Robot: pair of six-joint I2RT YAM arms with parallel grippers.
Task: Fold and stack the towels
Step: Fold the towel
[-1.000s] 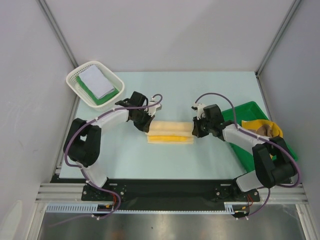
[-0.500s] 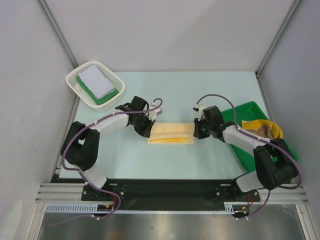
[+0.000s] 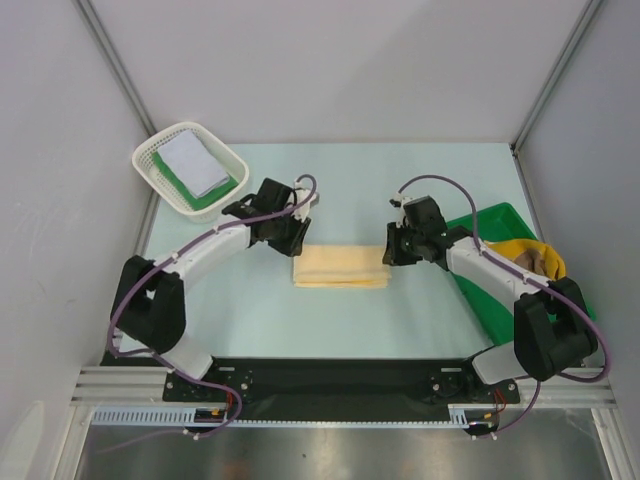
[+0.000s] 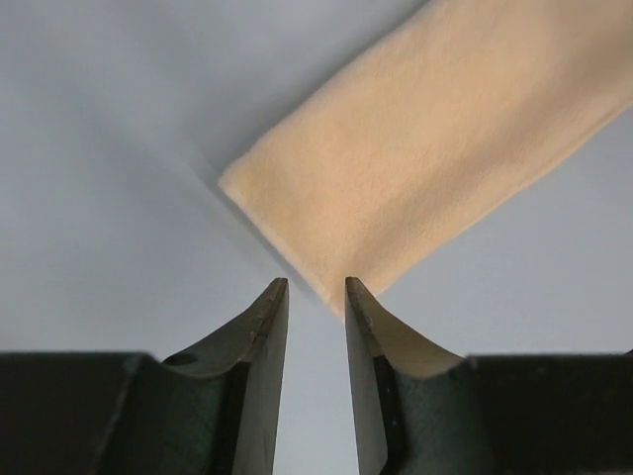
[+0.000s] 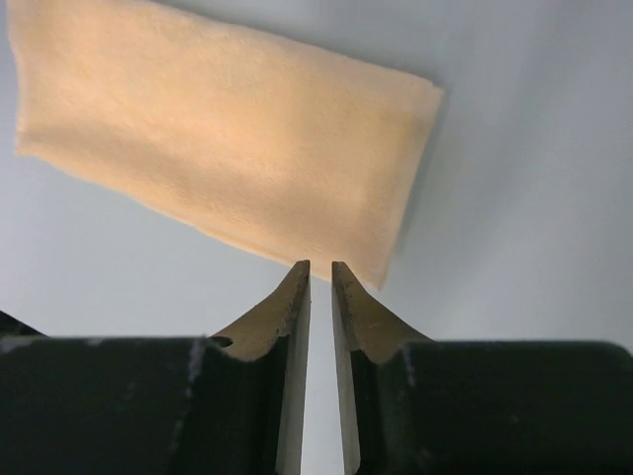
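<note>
Tabletop (image 3: pixel 420 170) carries folded yellow towel (image 3: pixel 340 267), lying flat. One towel corner sits just ahead of left gripper (image 4: pixel 312 287), which is narrowly parted and holds nothing. The opposite end sits just ahead of right gripper (image 5: pixel 319 265), open only a sliver, also empty.

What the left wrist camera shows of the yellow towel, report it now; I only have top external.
Observer: The left end effector is empty: its jaws stand parted, and the yellow towel lies flat with its corner just past the tips.
Operator: Now check the right wrist.
Observer: The right end effector holds nothing either; only a narrow gap shows between its jaws, and the towel's near edge lies just beyond them.
</note>
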